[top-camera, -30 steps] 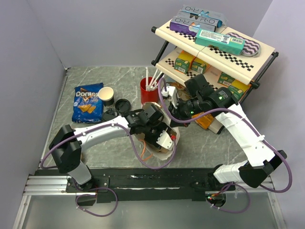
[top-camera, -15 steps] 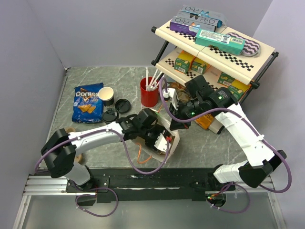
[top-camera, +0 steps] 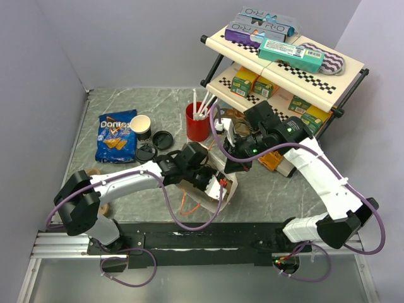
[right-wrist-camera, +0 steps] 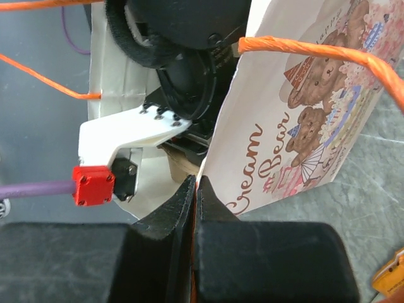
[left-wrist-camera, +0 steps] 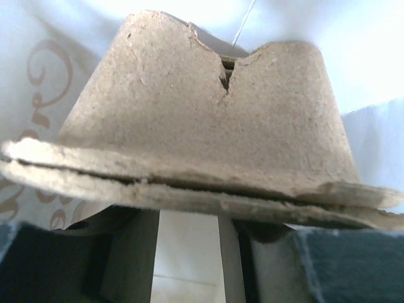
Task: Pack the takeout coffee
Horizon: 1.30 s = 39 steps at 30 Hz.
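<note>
Left arm: reaches from its base across the tabletop [top-camera: 158, 104] into the mouth of the paper bag [right-wrist-camera: 278, 126].
Left end effector [left-wrist-camera: 189, 259]: inside the bag; the dark fingers sit at the two lower corners of the wrist view, under the flange of a pulp cup carrier [left-wrist-camera: 202, 113]. Whether they grip it cannot be told.
Pulp cup carrier: brown moulded fibre, split at its top edge – it fills most of the left wrist view, with white bag wall behind it.
Right end effector [right-wrist-camera: 196, 183]: pinched tight on the bag's rim, fingers pressed together.
Paper bag: white, printed with bears and lettering; an orange cord handle [right-wrist-camera: 315, 53] arches over it.
Takeout coffee cup [top-camera: 140, 126]: upright and uncovered on the tabletop, well left of the bag, just beside a Doritos bag [top-camera: 115, 136].
Black lid [top-camera: 162, 139]: flat on the tabletop near the cup; a second one [top-camera: 145, 152] lies close by.
Red cup [top-camera: 197, 126]: holds white straws – it stands beyond the bag.
Shelf [top-camera: 284, 57]: far right, two checker-edged tiers carrying boxes.
</note>
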Available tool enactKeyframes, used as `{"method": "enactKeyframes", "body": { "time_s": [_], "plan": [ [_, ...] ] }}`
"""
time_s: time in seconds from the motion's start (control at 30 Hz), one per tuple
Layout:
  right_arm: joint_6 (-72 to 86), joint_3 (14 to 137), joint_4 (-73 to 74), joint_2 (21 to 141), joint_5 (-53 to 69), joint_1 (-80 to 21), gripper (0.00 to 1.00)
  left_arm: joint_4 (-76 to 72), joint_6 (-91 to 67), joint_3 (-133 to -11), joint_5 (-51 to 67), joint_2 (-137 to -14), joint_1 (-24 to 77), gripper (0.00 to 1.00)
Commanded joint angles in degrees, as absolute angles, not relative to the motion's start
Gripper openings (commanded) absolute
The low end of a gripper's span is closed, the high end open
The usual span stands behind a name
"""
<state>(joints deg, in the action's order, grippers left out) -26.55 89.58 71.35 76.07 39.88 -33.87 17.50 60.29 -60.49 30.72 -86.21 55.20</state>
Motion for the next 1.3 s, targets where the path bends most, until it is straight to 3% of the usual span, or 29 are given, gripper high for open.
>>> {"method": "enactKeyframes", "body": {
  "time_s": [0.0,0.23,0.53,0.8,1.23,1.27],
  "plan": [
    [-27.4,87.3,68.5,73.7,37.9,-33.8,0.0,18.4,61.5,-65.6,28.2,-85.0,54.9,0.01],
    [-23.1,86.2,64.9,74.7,27.3,-31.3,0.0,31.4,62.9,-75.6,19.1,-84.4,55.2,0.01],
    [-20.9,90.1,64.4,75.2,27.2,-31.4,0.0,46.1,67.1,-84.5,3.8,-89.7,57.6,0.01],
    [-20.6,91.2,64.3,76.5,28.6,-32.0,0.0,49.8,64.0,-88.5,-4.0,-98.4,57.2,0.01],
    [-20.2,92.6,65.1,76.0,30.1,-33.2,0.0,42.7,64.1,-86.0,-12.7,-108.0,57.5,0.01],
    [-20.4,92.7,65.0,76.0,30.1,-33.3,0.0,42.7,63.9,-86.3,-12.7,-108.2,57.5,0.13]
  ]
}}
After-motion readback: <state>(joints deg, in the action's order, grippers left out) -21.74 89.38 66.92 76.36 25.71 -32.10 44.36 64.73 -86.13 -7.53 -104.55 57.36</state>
